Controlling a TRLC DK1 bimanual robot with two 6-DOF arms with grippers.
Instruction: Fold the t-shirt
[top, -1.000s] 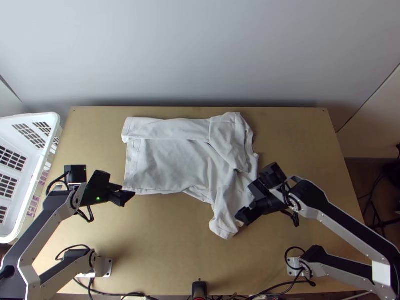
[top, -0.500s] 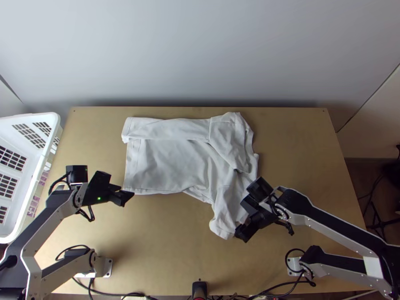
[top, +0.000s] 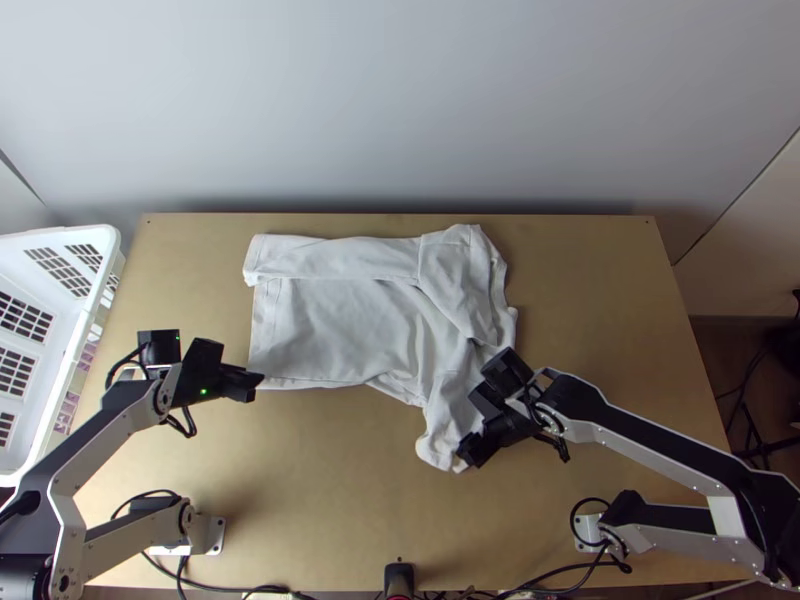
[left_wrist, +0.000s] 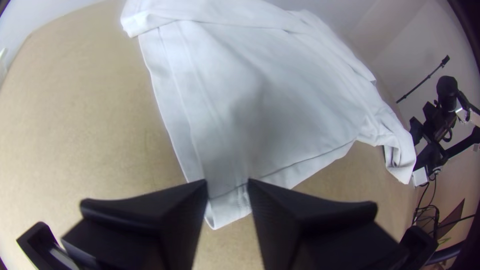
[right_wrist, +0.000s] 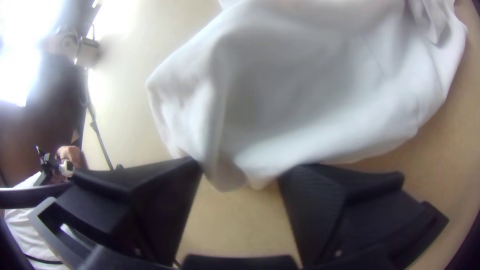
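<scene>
The white t-shirt (top: 350, 325) lies on the table with its far side folded over in a strip and its right part rumpled. My left gripper (top: 256, 388) is at the shirt's near left corner; in the left wrist view the open left gripper (left_wrist: 227, 187) has that corner (left_wrist: 227, 207) between its fingers. At the sleeve end nearest the front edge is my right gripper (top: 468, 458). In the right wrist view the right gripper (right_wrist: 240, 170) stands open, with a bunched bit of the shirt (right_wrist: 300, 90) reaching in between its fingertips.
A white plastic basket (top: 62, 240) stands at the table's left edge. Cables run along the near edge of the table (top: 330, 520). In the right wrist view a person's hand (right_wrist: 70, 154) shows at the far left.
The right gripper has moved left and slightly toward the near edge and come down, and the sleeve end has shifted slightly. My left gripper has turned slightly at the corner.
</scene>
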